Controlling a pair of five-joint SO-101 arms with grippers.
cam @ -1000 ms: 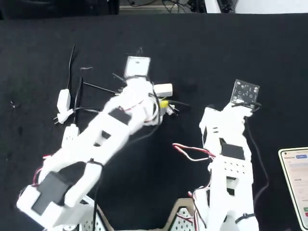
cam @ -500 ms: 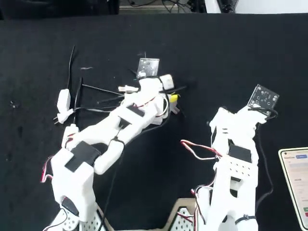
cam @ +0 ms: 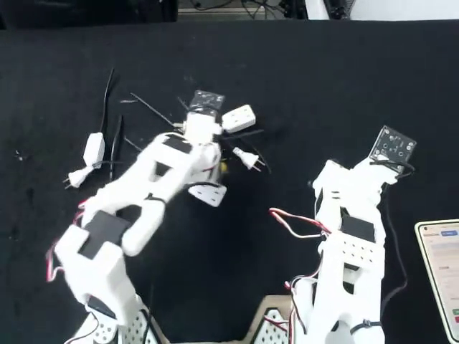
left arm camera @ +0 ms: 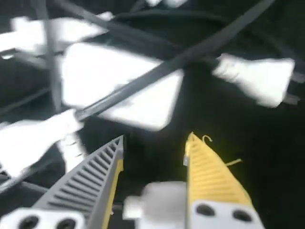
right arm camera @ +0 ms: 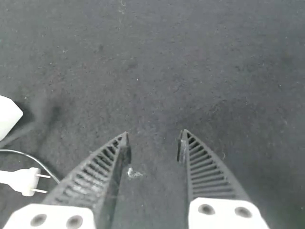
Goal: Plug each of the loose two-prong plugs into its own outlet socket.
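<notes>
both grippers are spread, holding nothing: left gripper just beside the socket (cables tangled near), right gripper well apart from it; plug near it.

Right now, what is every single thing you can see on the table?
black cloth table: one, black, under everything.
white two-prong plugs: several, white; most mid-table, one at the left side.
white plastic blocks, likely sockets: four, white; three mid-table, one by the left plug.
thin black cords: several, black, tangled left of the middle.
flat phone: one, white screen, right edge.
left gripper: one, grey and yellow, open over blocks and cords.
right gripper: one, dark, open over bare cloth.
</notes>
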